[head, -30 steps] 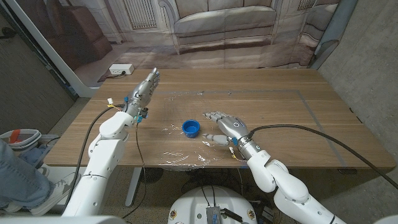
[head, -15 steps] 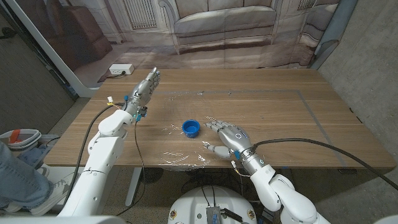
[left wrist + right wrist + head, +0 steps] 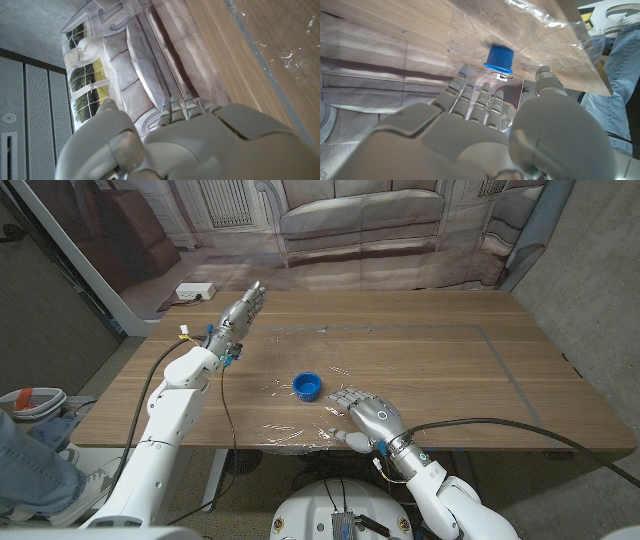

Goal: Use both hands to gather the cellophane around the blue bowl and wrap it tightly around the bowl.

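Blue bowl (image 3: 307, 386): one; cellophane (image 3: 300, 412): one sheet; two hands (image 3: 365, 410) (image 3: 243, 308), fingers apart, empty.

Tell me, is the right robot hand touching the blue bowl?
No, in the head view the right robot hand sits apart from the blue bowl, with bare cellophane between them.

The table (image 3: 430, 370) is matt wood with a fine grain. The cellophane (image 3: 300, 395) on it is clear, crinkled and glossy. The blue bowl (image 3: 307, 386) looks like smooth plastic. Both hands, left (image 3: 243, 308) and right (image 3: 368, 412), have smooth grey shells with a dull metallic sheen
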Motion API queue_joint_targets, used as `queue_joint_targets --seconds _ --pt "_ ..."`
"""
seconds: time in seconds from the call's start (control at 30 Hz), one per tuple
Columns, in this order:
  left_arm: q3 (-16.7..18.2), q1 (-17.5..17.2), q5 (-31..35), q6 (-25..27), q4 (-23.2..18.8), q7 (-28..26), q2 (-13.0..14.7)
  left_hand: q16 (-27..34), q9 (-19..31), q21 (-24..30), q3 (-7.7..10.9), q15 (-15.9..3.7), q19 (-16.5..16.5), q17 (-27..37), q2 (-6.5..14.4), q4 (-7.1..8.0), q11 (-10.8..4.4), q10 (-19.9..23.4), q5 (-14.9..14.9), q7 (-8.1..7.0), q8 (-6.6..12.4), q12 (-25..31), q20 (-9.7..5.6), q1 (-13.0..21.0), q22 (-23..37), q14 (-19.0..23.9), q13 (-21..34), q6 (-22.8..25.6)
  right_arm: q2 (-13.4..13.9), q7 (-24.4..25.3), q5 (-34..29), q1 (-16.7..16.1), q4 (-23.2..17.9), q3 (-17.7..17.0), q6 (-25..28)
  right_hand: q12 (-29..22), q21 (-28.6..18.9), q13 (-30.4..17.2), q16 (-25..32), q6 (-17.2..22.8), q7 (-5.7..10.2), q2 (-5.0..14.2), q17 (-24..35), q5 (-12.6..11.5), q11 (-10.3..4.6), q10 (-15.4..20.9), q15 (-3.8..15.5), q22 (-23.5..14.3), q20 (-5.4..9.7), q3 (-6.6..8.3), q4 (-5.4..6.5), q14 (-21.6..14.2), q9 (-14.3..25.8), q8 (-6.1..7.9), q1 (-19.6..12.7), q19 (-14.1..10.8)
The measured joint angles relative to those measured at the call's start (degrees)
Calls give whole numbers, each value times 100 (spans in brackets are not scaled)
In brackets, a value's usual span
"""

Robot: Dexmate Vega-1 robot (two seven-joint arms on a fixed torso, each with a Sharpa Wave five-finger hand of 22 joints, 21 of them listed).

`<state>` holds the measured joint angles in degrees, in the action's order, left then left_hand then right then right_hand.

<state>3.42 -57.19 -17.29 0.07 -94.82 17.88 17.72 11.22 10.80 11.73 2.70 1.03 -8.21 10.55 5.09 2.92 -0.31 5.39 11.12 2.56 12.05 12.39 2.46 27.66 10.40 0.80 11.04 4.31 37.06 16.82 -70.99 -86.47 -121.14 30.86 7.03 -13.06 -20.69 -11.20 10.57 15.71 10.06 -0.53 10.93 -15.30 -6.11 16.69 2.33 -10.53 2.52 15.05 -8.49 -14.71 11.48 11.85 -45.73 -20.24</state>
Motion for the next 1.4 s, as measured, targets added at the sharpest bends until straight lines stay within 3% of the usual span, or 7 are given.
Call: queue_joint_targets --seconds 0.17,0.27,0.67,0.73,0.93,0.97,1.4 --pt "-38 45 0 0 22 0 0 0 0 0 0 32 0 0 1 0 0 0 0 0 0 0 0 0 0 32 0 0 0 6 -60 0 0 0 -19 46 38 0 -23 -19 19 -19 0 0 56 -62 -29 0 -6 14 -14 69 0 -20 -24 86" --pt "-42 48 -20 0 23 46 -6 0 0 0 0 32 0 0 40 0 0 0 0 0 0 0 0 39 0 32 0 0 7 97 -63 -62 210 92 -44 46 38 -4 -23 -8 30 -6 0 0 56 -61 -29 0 -6 14 -14 69 0 -20 -37 86" --pt "-31 -85 -41 6 -164 39 -17 0 0 0 0 32 0 -1 98 0 0 0 0 0 -45 0 0 -20 0 31 0 0 52 464 -16 -151 356 107 -100 5 38 -14 25 109 78 19 15 -45 -26 23 -8 -29 -27 14 -13 48 0 25 -106 63" --pt "-12 -133 -33 99 -222 -54 -15 0 0 0 0 32 0 -1 98 0 0 0 0 0 -45 0 0 -20 0 31 0 0 85 563 -22 -176 538 161 -110 5 38 -14 25 109 78 46 15 -45 -26 22 -9 -29 -28 31 -30 48 0 25 -133 63" --pt "22 -216 -28 125 -325 -74 -5 0 0 0 0 32 0 -2 38 0 0 0 0 0 -45 0 0 39 0 31 0 0 60 908 -134 -155 616 201 -103 6 38 -14 25 325 151 77 14 -89 -48 44 3 -29 -27 69 -69 -6 0 88 -269 63" --pt "27 -227 -17 174 -342 -115 -3 0 0 0 0 32 0 -2 38 0 0 0 0 0 -45 0 0 39 0 31 0 0 -41 958 -151 -75 838 321 -99 -7 38 -14 25 347 173 95 14 -89 -49 46 3 -29 -27 69 -69 -6 0 102 -287 63" --pt "127 -375 -54 218 -506 -138 6 0 0 0 0 32 0 -2 40 0 0 0 0 -21 -45 0 0 37 0 31 0 20 -252 1534 -228 197 1348 633 -33 -116 81 -13 90 962 233 94 14 -89 -149 269 -11 -29 -8 99 -34 -190 14 266 -333 -21"
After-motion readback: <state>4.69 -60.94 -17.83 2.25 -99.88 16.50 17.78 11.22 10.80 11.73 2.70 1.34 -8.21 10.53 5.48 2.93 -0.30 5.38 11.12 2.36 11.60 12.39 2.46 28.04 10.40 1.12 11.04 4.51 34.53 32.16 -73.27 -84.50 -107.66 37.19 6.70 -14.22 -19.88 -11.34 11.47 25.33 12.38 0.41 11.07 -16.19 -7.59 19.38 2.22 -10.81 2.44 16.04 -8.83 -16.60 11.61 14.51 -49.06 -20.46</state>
